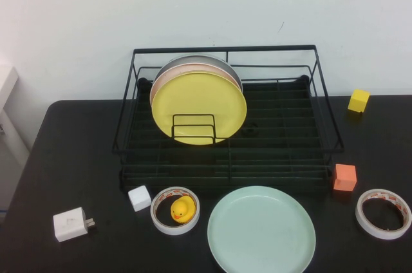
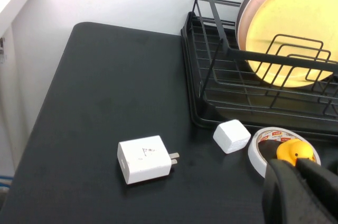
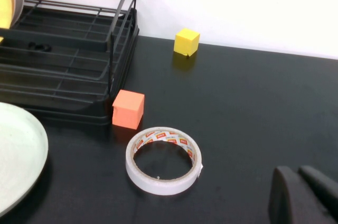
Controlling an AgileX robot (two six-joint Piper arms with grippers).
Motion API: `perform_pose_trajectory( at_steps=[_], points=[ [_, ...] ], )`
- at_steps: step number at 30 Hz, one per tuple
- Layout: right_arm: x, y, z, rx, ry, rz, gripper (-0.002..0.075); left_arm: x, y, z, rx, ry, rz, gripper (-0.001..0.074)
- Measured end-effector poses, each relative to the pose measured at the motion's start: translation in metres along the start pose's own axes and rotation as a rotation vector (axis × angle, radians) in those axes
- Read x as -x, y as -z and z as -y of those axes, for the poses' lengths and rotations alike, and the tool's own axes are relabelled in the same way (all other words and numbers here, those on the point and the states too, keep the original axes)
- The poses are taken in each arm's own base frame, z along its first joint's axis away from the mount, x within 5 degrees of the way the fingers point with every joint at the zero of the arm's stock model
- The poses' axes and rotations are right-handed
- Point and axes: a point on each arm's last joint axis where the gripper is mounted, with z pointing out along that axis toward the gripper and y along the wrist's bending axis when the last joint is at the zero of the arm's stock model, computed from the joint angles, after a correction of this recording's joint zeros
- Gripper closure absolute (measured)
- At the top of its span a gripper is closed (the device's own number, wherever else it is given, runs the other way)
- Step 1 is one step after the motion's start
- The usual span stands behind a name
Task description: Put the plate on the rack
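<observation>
The pale mint-green plate [image 1: 261, 230] lies flat on the black table in front of the rack; its edge also shows in the right wrist view [image 3: 16, 155]. The black wire rack [image 1: 283, 125] stands behind it and holds a yellow plate [image 1: 199, 105] upright, with a pink and a grey plate behind that. The rack also shows in both wrist views [image 2: 211, 76] [image 3: 68, 49]. My left gripper [image 2: 294, 165] is shut and empty, hovering near the tape roll with the duck. My right gripper [image 3: 299, 172] is shut and empty over the table's right side. Neither arm shows in the high view.
A tape roll [image 1: 174, 210] with a yellow rubber duck [image 1: 183, 208] inside, a white cube [image 1: 139, 197] and a white charger [image 1: 71, 223] lie front left. An orange cube [image 1: 344, 177], another tape roll [image 1: 383, 213] and a yellow cube [image 1: 358, 100] lie at the right.
</observation>
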Motion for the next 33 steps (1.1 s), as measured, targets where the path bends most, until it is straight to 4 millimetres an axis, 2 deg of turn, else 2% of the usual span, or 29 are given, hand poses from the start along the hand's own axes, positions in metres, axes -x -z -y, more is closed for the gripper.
perform_pose_trajectory(
  at_steps=[11,16,27,33],
  points=[
    [0.0,0.0,0.0,0.0,0.0,0.0,0.0726,0.0,0.0,0.0,0.0,0.0,0.0,0.0729],
    [0.003,-0.001,0.001,-0.009,0.0,0.049,0.0726,0.005,0.0,0.001,-0.01,0.0,0.055,0.0729],
    [0.045,0.012,0.008,-0.101,0.0,0.541,0.0726,0.05,0.015,0.009,-0.106,0.001,0.587,0.0729],
    [0.053,0.018,0.01,-0.119,-0.006,0.653,0.0726,0.061,0.024,0.011,-0.134,0.001,0.742,0.0729]
  ],
)
